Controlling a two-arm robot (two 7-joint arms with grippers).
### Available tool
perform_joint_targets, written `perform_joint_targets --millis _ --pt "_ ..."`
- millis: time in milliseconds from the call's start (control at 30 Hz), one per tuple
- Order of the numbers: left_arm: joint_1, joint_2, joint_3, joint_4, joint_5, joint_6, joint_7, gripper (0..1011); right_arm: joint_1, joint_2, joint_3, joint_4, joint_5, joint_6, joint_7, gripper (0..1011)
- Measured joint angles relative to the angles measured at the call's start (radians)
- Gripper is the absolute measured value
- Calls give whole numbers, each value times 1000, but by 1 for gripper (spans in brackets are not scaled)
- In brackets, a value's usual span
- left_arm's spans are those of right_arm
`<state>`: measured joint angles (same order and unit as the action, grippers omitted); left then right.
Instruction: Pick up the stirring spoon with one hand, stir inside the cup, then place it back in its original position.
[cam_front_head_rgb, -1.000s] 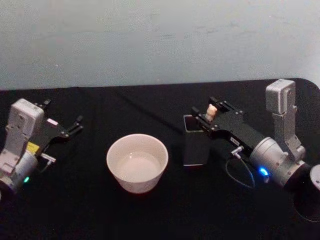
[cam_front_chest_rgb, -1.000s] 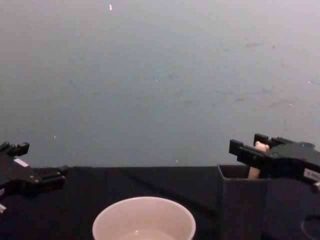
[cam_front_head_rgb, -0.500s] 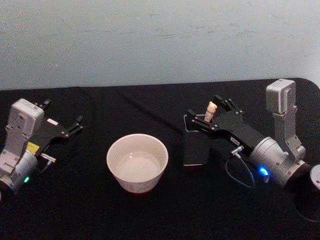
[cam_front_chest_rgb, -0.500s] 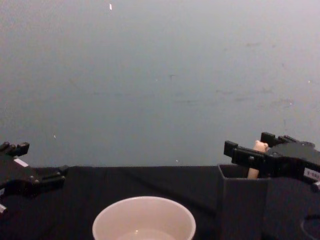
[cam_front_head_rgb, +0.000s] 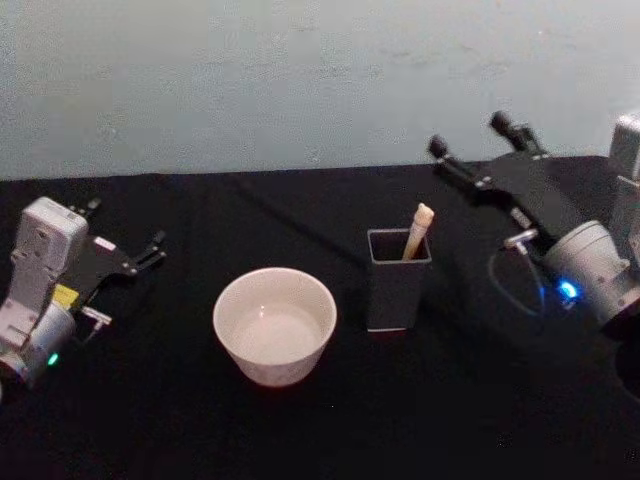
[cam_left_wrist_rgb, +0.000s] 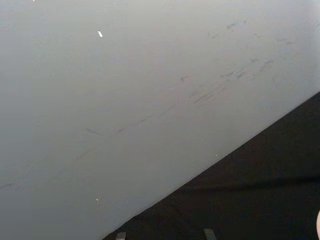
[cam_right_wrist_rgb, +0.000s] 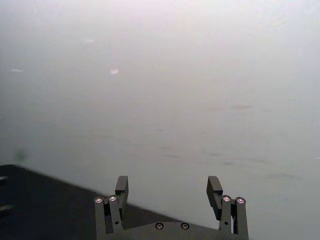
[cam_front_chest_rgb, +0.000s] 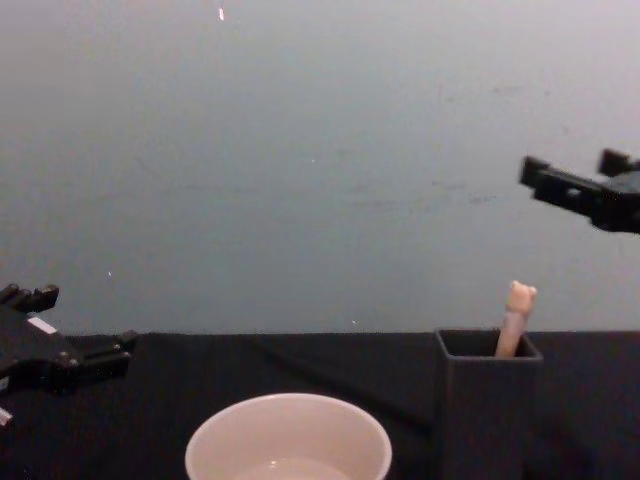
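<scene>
Now right gripper (cam_front_head_rgb: 471, 135) spread wide, empty, raised above holder (cam_front_head_rgb: 397, 280); stirring spoon (cam_front_head_rgb: 418, 230) inside.

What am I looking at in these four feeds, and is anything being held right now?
You see a two-armed robot at a black table. The head view looks down on it; the chest view looks across from lower down; each wrist view rides on an arm. On the table stand a wide round cream-white cup and a tall dark grey square holder, with the beige bear-topped stirring spoon leaning inside it. The right gripper hangs raised, jaws open, empty. The left gripper sits parked at the left, open.
</scene>
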<state>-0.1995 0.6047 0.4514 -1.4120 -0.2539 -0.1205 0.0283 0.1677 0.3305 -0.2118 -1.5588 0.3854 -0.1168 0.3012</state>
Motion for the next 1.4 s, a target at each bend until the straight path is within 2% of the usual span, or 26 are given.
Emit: perform_joint_targets --millis 67,233,533,800,1400 --pt "0 0 0 0 0 0 0 1001 6 -6 20 21 -29 -5 -39 1002" --pt "0 0 0 0 0 0 0 1001 9 -6 38 90 -87 12 -86 1002" --pt "0 0 0 0 0 0 0 1001 -4 -9 15 198 -147 66 -78 1002" --pt "0 0 0 0 0 0 0 1001 5 -29 8 264 -170 71 -61 1002" --pt "0 0 0 0 0 0 0 1001 3 -25 9 249 -166 70 -63 1002"
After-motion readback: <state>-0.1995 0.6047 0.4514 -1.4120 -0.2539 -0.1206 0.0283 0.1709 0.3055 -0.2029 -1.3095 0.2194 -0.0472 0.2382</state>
